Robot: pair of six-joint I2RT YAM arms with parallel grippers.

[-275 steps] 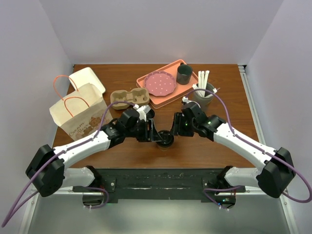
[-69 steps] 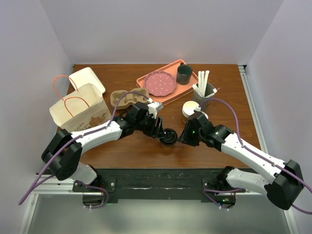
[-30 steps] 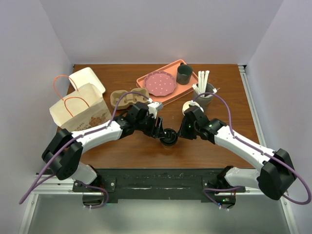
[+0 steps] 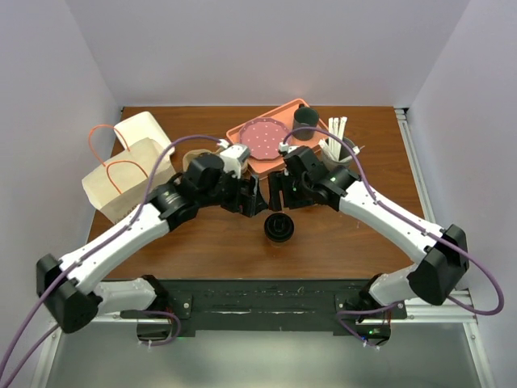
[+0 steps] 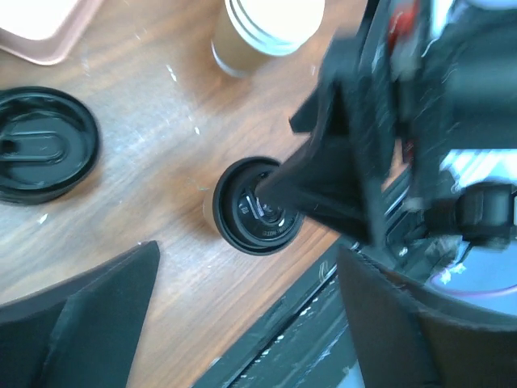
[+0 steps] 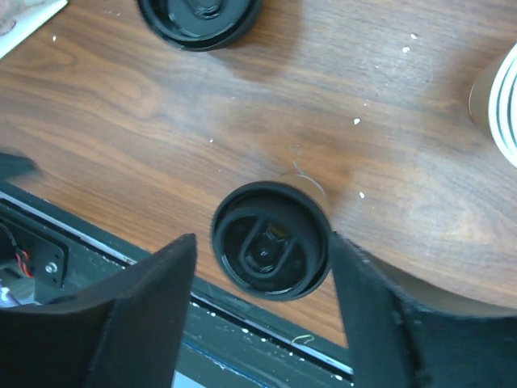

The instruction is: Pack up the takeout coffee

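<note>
Spreading across the whole scene, the brown wooden desk [image 4: 210, 242] is carrying everything. The two arms are reaching in from the near edge and angling toward each other over its middle. At the far left a kraft paper bag [image 4: 121, 182] with orange handles is standing upright. A salmon tray [image 4: 236, 132] is lying at the far centre, and a white box [image 4: 149, 128] is lying just behind the bag. A pink dotted plate [image 4: 260, 136] is resting on the tray.

The left claw [image 4: 249, 200] is hanging released, its fingers [image 5: 89, 323] standing wide apart and gripping nothing. The right claw [image 4: 279, 192] is gaping too, its fingers [image 6: 133, 319] parted and empty. Both are hovering just beside each other, above the takeout coffee and slightly to its far side, and neither is touching it.

To the right of the tray a grey cup [image 4: 346, 152] is holding white sticks, and a dark mug [image 4: 305, 118] is sitting on the tray's far right corner. A stack of lidless cups [image 5: 271, 24] is standing near the coffee.

The takeout coffee [image 4: 279, 228] is standing upright on the desk, centred between the arms and close to the near edge, its black sip lid [image 6: 271, 240] sitting in place. A spare black lid [image 5: 40, 153] is lying flat nearby.
</note>
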